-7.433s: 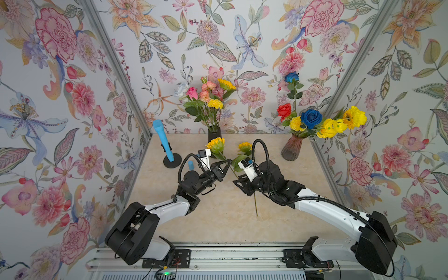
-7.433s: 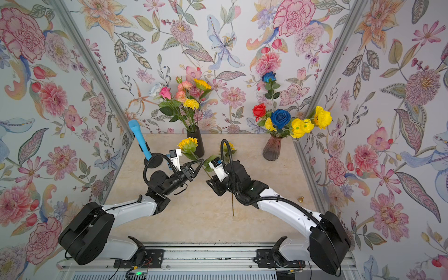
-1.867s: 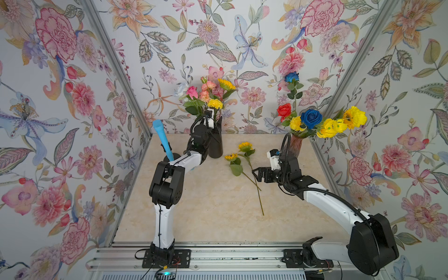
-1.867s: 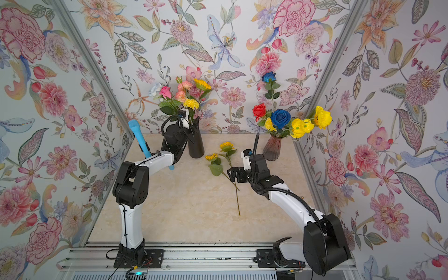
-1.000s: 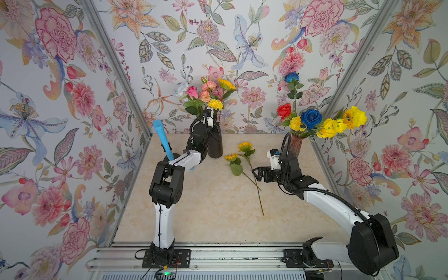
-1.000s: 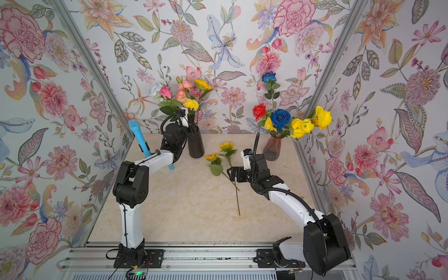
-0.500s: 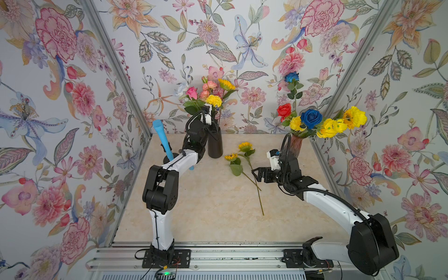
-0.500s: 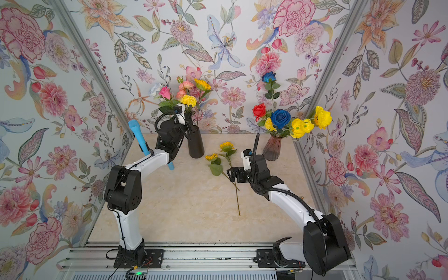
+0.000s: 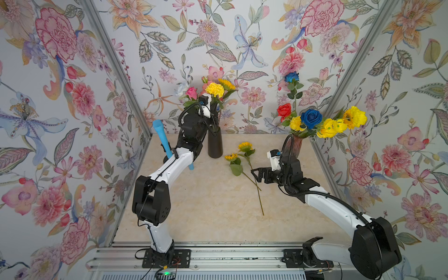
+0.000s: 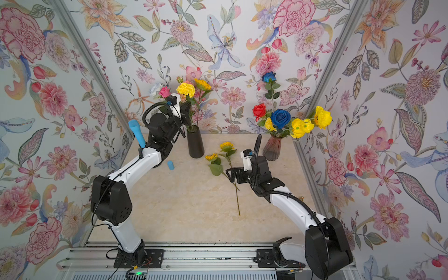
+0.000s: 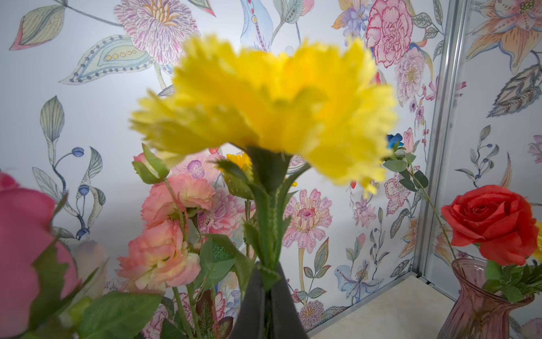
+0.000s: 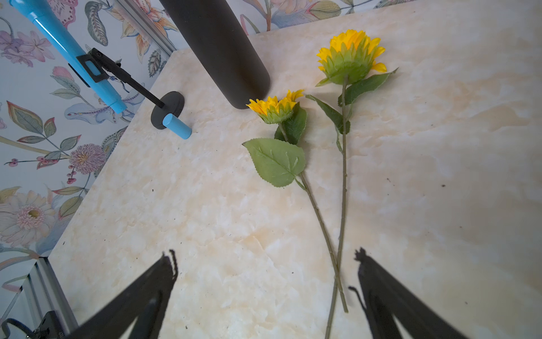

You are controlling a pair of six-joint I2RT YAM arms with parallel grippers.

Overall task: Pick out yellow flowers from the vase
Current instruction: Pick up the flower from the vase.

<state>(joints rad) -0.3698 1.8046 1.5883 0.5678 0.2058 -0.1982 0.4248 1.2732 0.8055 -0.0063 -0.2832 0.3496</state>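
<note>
My left gripper (image 11: 265,281) is shut on the green stem of a yellow pompom flower (image 9: 214,89) (image 11: 264,102), held above the black vase (image 9: 215,145) (image 10: 195,145). A yellow sunflower (image 9: 226,83) and pink roses stay in that vase. Whether the pompom's stem end is still inside is hidden. Two yellow sunflowers (image 12: 349,55) (image 12: 275,108) lie on the table with crossed stems. My right gripper (image 9: 255,174) (image 12: 265,255) is open and empty, low over the stems' lower ends. More yellow flowers (image 9: 354,117) stand in the pink glass vase (image 9: 294,145).
A blue tube on a black stand (image 9: 161,138) leans at the left wall, with a small blue cylinder (image 10: 171,164) on the table beside it. Blue (image 9: 310,118) and red roses (image 9: 284,110) fill the pink vase. Flowered walls close in on three sides.
My left gripper has risen with the yellow pompom, drawing it up from the black vase. The right arm has moved to the right, and the two sunflowers lie on the table.
</note>
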